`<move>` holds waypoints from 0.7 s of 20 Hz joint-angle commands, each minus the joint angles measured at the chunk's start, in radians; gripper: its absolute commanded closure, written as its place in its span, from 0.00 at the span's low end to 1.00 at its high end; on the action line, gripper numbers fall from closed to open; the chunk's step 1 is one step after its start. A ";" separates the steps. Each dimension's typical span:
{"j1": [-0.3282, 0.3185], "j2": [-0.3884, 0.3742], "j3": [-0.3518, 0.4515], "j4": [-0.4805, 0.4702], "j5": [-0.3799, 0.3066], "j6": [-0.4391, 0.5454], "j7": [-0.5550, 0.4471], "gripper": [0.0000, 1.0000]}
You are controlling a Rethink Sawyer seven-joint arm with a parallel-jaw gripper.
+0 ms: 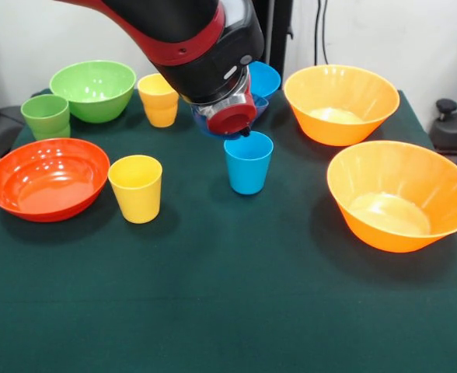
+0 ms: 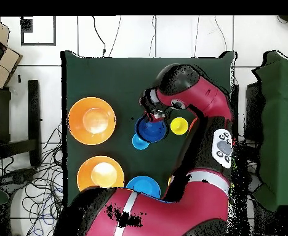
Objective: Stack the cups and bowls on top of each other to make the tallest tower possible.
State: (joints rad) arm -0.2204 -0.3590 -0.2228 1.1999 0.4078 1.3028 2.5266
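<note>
My gripper [image 2: 152, 114] is shut on the rim of the small dark blue bowl [image 2: 151, 130], which hangs in the air. In the front view the wrist hides the gripper, and the dark blue bowl [image 1: 201, 123] peeks out just above the light blue cup [image 1: 248, 162]. A yellow cup [image 1: 136, 188] stands by the red-orange bowl [image 1: 48, 179]. Further back are a second yellow cup [image 1: 158, 99], the green cup [image 1: 46, 116], the green bowl [image 1: 93, 89] and the light blue bowl [image 1: 266, 78]. No tower stands anywhere.
Two large orange bowls [image 1: 340, 103] [image 1: 400, 194] sit upright on the right of the front view. Every piece but the dark blue bowl rests on the dark green cloth [image 1: 228, 311]. In the overhead view the arm covers the green and red-orange pieces.
</note>
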 commanded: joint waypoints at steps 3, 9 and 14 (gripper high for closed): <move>0.032 -0.005 0.066 0.064 0.018 -0.113 0.133 1.00; 0.039 -0.016 0.062 0.075 0.022 -0.113 0.137 1.00; 0.042 -0.019 0.059 0.084 0.024 -0.122 0.136 1.00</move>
State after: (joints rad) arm -0.2007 -0.3591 -0.2249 1.1999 0.4093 1.3028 2.5266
